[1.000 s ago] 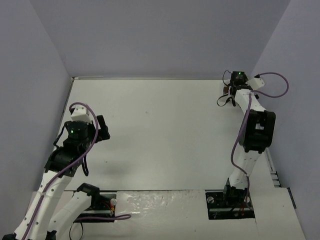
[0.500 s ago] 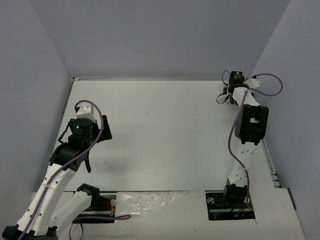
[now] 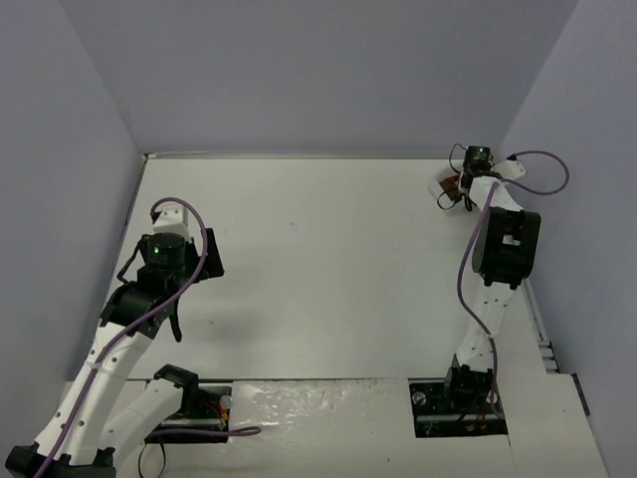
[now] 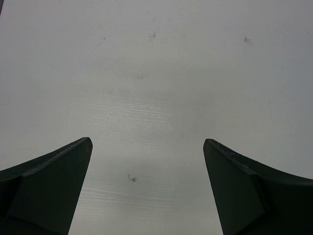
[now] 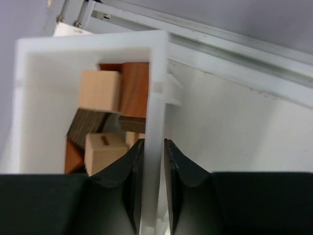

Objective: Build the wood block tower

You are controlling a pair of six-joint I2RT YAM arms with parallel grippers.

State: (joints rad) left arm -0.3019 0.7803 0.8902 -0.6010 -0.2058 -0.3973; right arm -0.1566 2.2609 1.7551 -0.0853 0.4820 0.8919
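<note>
Since a second ago the right hand has gone from wide open to pinched tight on the white plastic tray. Its two dark fingers now stand one on each side of the tray's upright right wall, one inside the tray and one outside, with the thin white wall squeezed between them. Over that second the right arm has drawn its elbow a little closer to the tray, and the left arm has shifted slightly as well.

All the wood blocks that show lie inside the tray, jumbled against the wall that is being gripped. A pale cube sits toward the tray's far end, touching a reddish-brown block that lies between it and the gripped wall. A dark brown block lies tilted just on the near side of the pale cube. A second pale cube, with a small dark mark on its top face, lies nearer again, right beside the inner finger. Whether that finger touches it I cannot tell.

Just beyond the tray run a metal rail and the lilac wall.

Well apart from the tray, far to its left across the desk, the left hand hangs over the bare white surface. Its fingers are spread as wide as they go, with nothing between them.
</note>
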